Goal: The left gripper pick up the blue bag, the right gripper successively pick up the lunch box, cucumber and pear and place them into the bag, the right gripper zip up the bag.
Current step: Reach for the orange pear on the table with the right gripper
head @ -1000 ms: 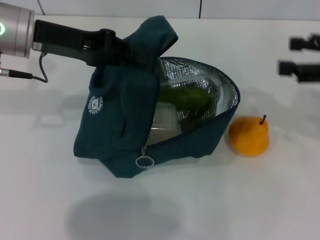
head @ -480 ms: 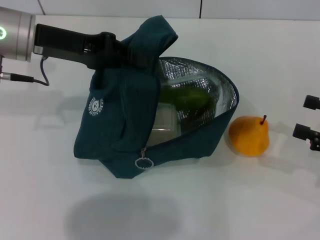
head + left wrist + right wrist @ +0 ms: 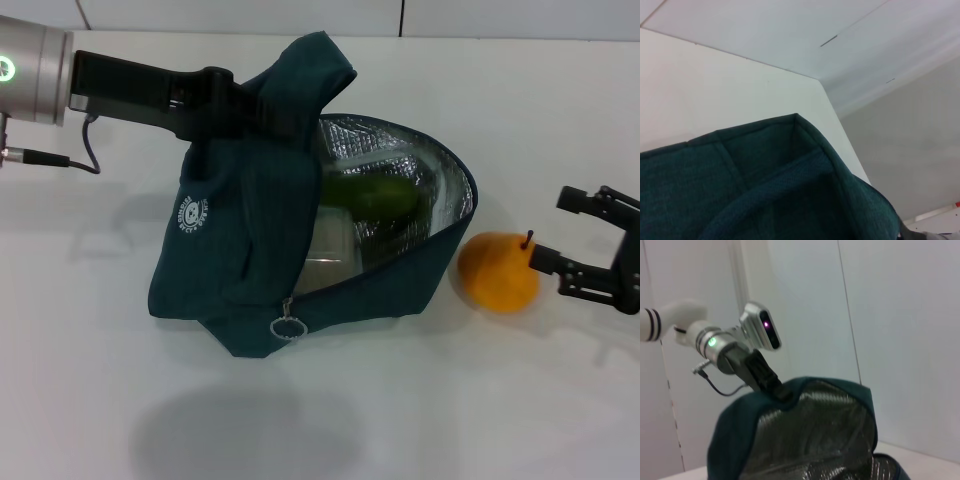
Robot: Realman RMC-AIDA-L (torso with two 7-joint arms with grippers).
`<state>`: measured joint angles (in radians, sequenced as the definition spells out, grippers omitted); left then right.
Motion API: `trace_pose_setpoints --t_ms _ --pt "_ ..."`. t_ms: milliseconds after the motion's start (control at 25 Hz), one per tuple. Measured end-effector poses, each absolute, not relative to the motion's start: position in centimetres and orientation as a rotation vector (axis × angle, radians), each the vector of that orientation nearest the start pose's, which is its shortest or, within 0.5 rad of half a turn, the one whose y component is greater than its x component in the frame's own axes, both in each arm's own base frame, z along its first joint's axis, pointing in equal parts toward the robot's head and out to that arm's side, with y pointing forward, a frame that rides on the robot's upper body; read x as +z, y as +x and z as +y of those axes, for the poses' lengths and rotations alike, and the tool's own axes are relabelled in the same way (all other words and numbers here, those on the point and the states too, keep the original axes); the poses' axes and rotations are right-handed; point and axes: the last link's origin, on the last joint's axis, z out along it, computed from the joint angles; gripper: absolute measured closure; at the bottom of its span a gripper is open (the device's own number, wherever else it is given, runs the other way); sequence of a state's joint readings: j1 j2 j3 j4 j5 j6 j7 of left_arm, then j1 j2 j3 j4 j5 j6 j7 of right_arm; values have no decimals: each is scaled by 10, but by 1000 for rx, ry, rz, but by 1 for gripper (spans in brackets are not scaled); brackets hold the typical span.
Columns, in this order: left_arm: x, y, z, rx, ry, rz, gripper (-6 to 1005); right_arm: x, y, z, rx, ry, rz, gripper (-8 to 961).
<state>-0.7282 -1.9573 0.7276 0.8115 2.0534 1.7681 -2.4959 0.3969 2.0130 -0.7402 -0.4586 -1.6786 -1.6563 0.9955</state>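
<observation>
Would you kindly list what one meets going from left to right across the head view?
The left gripper on its silver-and-black arm, shut on the edge of the bag's flap → the dark teal fabric bag with silver foil lining → the round orange-yellow pear → the open black right gripper.

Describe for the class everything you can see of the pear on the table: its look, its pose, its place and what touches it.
The pear is round, orange-yellow and smooth-skinned, with a short dark stem pointing up. It sits upright on the white table, outside the blue bag, close beside the bag's open, foil-lined end on the robot's right. The right gripper is level with it on its far side from the bag, jaws open toward it, the lower finger close to the fruit; no grip on it shows.
</observation>
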Motion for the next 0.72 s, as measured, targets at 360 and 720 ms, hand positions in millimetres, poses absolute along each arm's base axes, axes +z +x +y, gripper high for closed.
trace_pose_setpoints --t_ms 360,720 --pt "62 -191 372 -615 -2638 -1726 962 -3 290 295 922 -2551 380 123" --pt "61 -192 371 -611 -2643 -1719 961 -5 293 295 888 -2548 356 207"
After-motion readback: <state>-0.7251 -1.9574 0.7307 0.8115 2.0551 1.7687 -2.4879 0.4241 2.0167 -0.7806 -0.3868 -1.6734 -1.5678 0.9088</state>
